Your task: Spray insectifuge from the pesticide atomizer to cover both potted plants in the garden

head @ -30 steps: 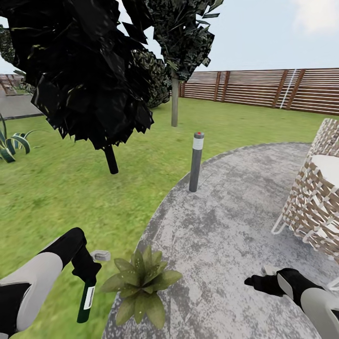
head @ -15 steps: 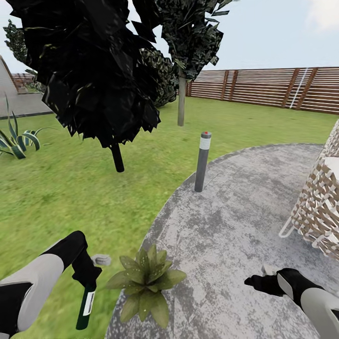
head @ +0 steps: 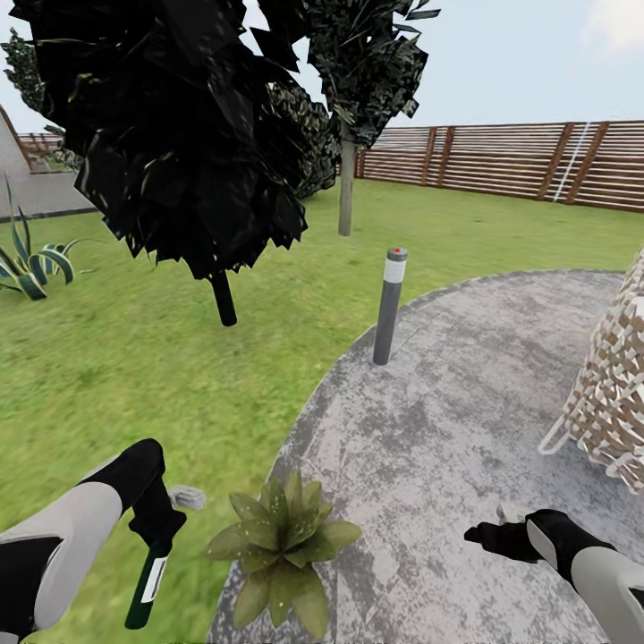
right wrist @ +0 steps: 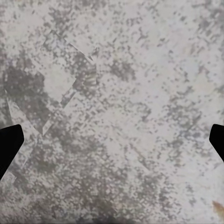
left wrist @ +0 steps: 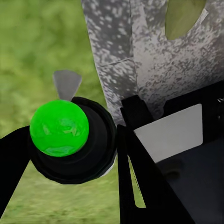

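Observation:
My left gripper (head: 159, 535) is shut on the pesticide atomizer (head: 146, 583), a slim dark-green bottle with a white label, which hangs down from it at a tilt over the grass. A small grey piece (head: 188, 496) sticks out beside the gripper. In the left wrist view the bottle's round black top sits between black fingers, beside a bright green ball (left wrist: 59, 127). One potted plant (head: 282, 547), a low rosette of speckled green leaves, stands on the patio's edge just right of the bottle. My right gripper (head: 487, 537) hovers open over the grey patio (right wrist: 116, 93).
A grey bollard lamp (head: 389, 304) stands at the patio (head: 447, 402) rim ahead. A dark-leaved bush (head: 179, 134) looms at the upper left, with a tree (head: 346, 192) behind. A woven chair (head: 613, 402) is at the right. A striped-leaved plant (head: 31, 264) and the fence (head: 519, 161) lie farther off.
The view has turned slightly left, sliding the lamp and chair to the right. The atomizer in my left gripper has tilted, its lower end swinging left. The right arm is unchanged.

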{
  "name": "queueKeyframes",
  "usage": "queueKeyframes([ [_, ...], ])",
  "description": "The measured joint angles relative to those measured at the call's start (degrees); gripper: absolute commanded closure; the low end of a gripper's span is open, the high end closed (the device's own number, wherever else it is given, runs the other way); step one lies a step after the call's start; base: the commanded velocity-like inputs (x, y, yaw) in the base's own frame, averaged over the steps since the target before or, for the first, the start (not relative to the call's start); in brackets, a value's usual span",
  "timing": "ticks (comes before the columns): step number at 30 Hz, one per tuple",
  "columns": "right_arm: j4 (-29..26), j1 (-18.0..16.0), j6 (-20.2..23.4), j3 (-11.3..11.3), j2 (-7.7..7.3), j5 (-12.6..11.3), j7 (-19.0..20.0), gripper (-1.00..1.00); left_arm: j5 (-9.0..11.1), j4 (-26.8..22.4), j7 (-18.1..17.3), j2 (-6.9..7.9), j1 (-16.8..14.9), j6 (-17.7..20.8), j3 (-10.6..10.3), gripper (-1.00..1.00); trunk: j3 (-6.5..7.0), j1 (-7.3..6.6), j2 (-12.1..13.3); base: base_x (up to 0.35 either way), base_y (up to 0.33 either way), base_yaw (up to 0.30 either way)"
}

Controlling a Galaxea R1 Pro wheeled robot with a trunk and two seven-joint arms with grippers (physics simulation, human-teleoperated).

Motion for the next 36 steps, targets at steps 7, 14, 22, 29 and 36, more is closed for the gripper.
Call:
queueKeyframes([
  [7,0.0,0.0,0.0,0.0,0.0,0.0,0.0,-1.0,0.0,0.2,0.1,-1.12,0.0,-0.1,0.0,1.0,-0.13,0.0,0.0,0.0,0.0,0.0],
  [14,0.0,0.0,0.0,0.0,0.0,0.0,0.0,-1.0,0.0,0.1,0.1,-1.12,0.0,-0.1,0.0,1.0,-0.44,0.0,0.0,0.0,0.0,0.036],
  [22,0.0,0.0,0.0,0.0,0.0,0.0,0.0,-1.0,0.0,0.1,0.1,-1.12,0.0,-0.1,0.0,1.0,-0.57,0.02,0.0,-0.069,0.0,0.011],
  [29,0.0,0.0,0.0,0.0,0.0,0.0,0.0,-1.0,-0.3,3.5,0.1,-1.24,0.0,-0.2,0.0,1.0,-0.58,0.0,0.0,-0.075,0.0,0.0],
  [36,0.0,0.0,0.0,0.0,0.0,0.0,0.0,-1.0,-0.3,2.7,0.1,-1.52,0.0,-0.2,0.0,1.0,-0.57,0.0,0.0,-0.001,0.0,0.0],
])
